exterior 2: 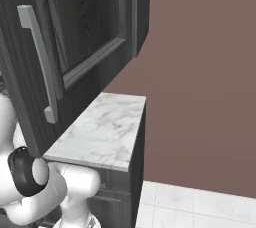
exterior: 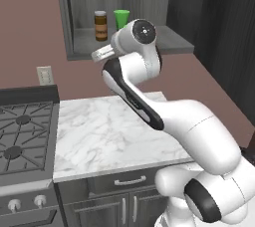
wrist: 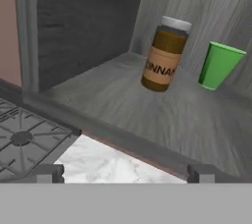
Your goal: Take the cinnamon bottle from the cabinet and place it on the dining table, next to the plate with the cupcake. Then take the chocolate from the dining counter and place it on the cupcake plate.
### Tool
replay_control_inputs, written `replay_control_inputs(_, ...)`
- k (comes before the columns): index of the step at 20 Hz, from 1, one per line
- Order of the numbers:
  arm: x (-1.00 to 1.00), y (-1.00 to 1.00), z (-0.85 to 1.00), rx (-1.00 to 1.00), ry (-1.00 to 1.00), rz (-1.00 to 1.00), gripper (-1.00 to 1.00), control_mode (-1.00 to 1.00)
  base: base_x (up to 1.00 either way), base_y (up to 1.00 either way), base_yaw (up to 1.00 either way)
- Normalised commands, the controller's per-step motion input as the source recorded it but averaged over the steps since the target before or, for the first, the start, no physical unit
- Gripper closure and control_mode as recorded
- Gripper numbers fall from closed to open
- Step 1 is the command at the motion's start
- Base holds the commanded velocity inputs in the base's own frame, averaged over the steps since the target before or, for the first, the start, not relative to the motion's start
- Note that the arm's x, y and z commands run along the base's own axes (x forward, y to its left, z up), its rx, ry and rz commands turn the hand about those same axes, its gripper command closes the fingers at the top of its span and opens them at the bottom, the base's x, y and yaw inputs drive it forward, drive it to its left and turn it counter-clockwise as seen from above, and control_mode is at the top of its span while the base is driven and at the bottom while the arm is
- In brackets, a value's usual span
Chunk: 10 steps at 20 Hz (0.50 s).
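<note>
Cabinet (exterior: 129, 47) open at top centre of the left base view, above the marble worktop (exterior: 104, 131); stove (exterior: 22, 136) at lower left. Arm reaches up toward the shelf. Gripper (wrist: 125, 171) at the bottom of the hand view, fingers wide apart, holding nothing. Jar (wrist: 165, 53) stands upright on the shelf, upper centre, green cup (wrist: 219, 65) just to its right, not touching.

Grey wood-grain cabinet (wrist: 88, 31), smooth marble worktop (exterior: 109, 131), glossy green cup (wrist: 219, 65)
</note>
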Motion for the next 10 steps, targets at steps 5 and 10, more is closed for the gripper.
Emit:
replay_control_inputs(5, 0.30, 0.16, 0.29, 0.09, 0.00, -0.14, -1.00, -1.00, 0.00, 0.00, 0.00)
replay_control_inputs(10, 0.43, 0.01, 0.02, 0.17, 0.00, -0.19, -1.00, -1.00, 0.00, 0.00, 0.00)
